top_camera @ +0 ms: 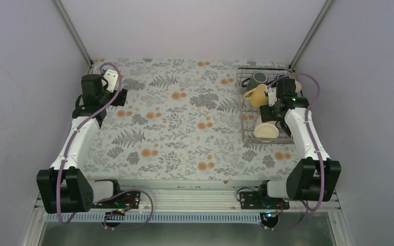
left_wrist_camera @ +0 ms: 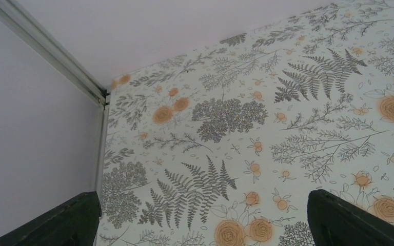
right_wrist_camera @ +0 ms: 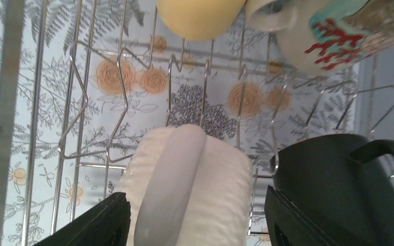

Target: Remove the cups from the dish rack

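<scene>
Right gripper (right_wrist_camera: 192,205) straddles the cream mug (right_wrist_camera: 220,174), jaws unclenched, gap at 6 o'clock; handle runs 6 to 12. Left gripper (left_wrist_camera: 203,205) gapes, far off.

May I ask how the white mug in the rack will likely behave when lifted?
Likely rigid and fairly heavy: the white mug looks like thick ceramic. Its glossy, rounded side may slip or roll in the right gripper. Knocking the dish rack wires might chip it.

Cups (top_camera: 255,95) in dish rack (top_camera: 243,110), far-rt on table (top_camera: 184,136).
</scene>
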You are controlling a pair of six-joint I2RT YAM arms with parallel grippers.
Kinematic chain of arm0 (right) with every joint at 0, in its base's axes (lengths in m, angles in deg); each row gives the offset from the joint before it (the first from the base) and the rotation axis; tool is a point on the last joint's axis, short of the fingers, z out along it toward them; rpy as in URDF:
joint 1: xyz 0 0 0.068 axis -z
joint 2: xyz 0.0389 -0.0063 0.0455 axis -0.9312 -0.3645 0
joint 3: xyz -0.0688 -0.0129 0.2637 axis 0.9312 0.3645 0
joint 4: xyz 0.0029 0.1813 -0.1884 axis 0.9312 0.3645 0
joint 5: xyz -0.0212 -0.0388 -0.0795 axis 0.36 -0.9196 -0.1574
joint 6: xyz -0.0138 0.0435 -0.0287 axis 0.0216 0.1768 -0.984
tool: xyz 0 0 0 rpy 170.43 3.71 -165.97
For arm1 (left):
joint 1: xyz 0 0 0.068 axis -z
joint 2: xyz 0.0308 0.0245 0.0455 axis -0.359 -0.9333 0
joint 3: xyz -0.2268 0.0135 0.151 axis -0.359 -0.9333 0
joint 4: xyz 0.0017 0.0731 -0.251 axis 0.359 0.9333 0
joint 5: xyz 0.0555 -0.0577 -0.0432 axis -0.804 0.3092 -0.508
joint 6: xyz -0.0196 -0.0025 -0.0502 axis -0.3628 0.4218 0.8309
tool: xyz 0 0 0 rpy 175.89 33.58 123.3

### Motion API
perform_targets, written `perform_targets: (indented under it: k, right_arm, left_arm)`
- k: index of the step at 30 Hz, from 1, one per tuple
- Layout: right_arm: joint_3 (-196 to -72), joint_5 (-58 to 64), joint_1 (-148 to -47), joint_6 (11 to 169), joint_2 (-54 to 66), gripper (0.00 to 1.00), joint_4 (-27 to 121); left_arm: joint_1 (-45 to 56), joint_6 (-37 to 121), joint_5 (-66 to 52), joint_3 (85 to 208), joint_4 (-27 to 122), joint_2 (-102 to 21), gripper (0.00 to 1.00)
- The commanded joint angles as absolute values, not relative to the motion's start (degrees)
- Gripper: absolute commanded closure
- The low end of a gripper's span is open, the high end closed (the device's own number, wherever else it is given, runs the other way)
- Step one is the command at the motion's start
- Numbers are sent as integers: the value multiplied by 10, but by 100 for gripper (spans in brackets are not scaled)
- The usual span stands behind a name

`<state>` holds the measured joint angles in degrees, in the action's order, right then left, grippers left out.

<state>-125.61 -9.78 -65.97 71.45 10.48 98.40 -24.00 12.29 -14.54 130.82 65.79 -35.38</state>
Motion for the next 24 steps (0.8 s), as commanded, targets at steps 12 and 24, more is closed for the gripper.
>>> perform_targets:
  k: [12,24]
  right_arm:
    - [-1227,-102,-680,743,74,66,986]
    - [-1296,-49,-681,705,96,96,1041]
  left_arm:
    - [-238,110,-152,1301,655,-354,0]
    - [-228,92,-57,1345,701,-361,0]
